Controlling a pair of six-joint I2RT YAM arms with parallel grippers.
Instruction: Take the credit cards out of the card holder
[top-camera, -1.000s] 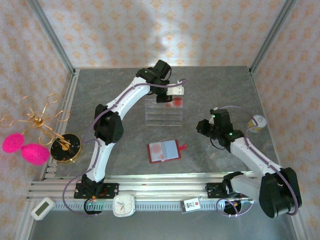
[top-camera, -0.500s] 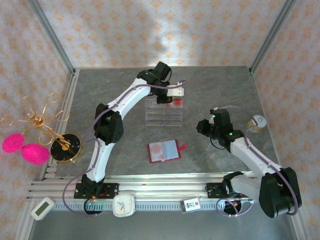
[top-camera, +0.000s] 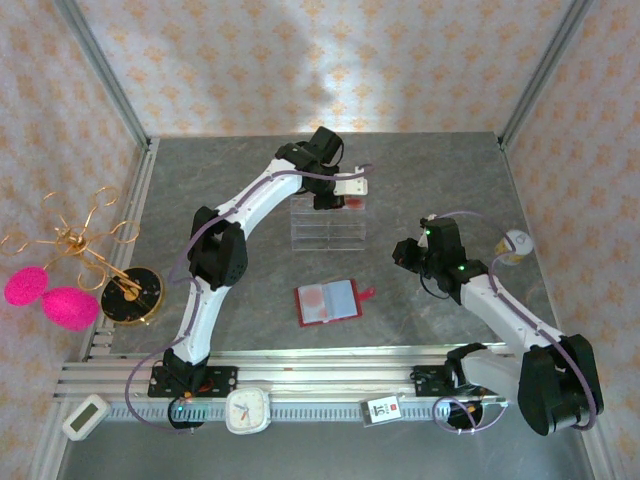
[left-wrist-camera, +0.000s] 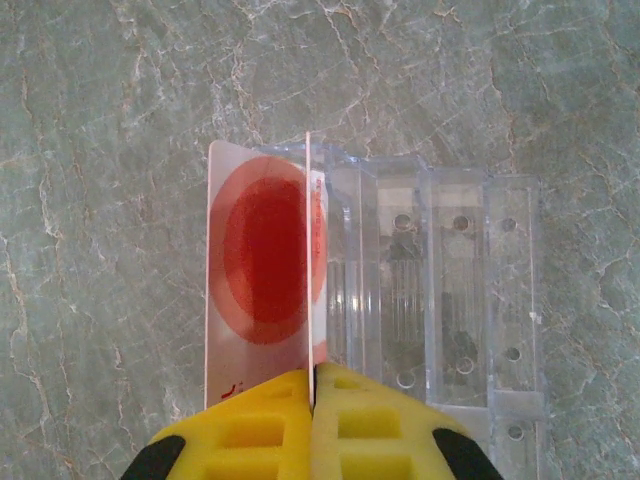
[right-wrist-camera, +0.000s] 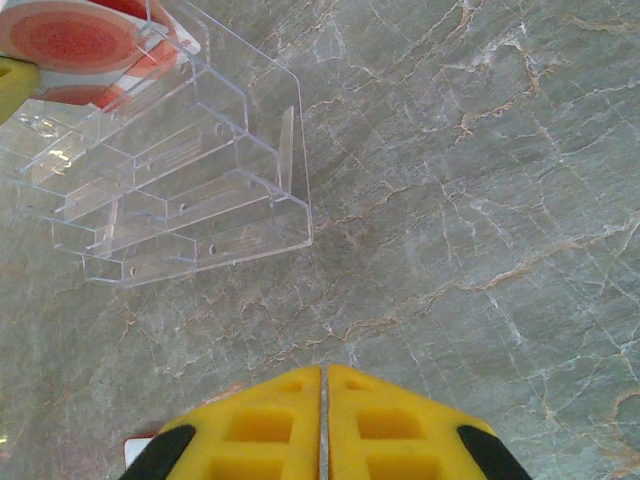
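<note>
Two grippers are in play. My left gripper (left-wrist-camera: 312, 385) is pinched tight on the edge of a pale card (left-wrist-camera: 262, 270) with a red disc, holding it upright at the end slot of the clear rack (left-wrist-camera: 450, 300). I judge the card should go straight down until it seats, and only then should the fingers ease apart. My right gripper (right-wrist-camera: 323, 385) hangs closed and empty over the table (right-wrist-camera: 480, 200), near the rack. The red card holder (top-camera: 300, 305) lies open mid-table, more cards (top-camera: 343, 297) inside.

The right gripper (right-wrist-camera: 323, 385) sat closed at 6 o'clock above the table (right-wrist-camera: 480, 200), the clear rack (right-wrist-camera: 170, 190) at 10 o'clock, a red-marked card (right-wrist-camera: 75, 35) at 11.
</note>
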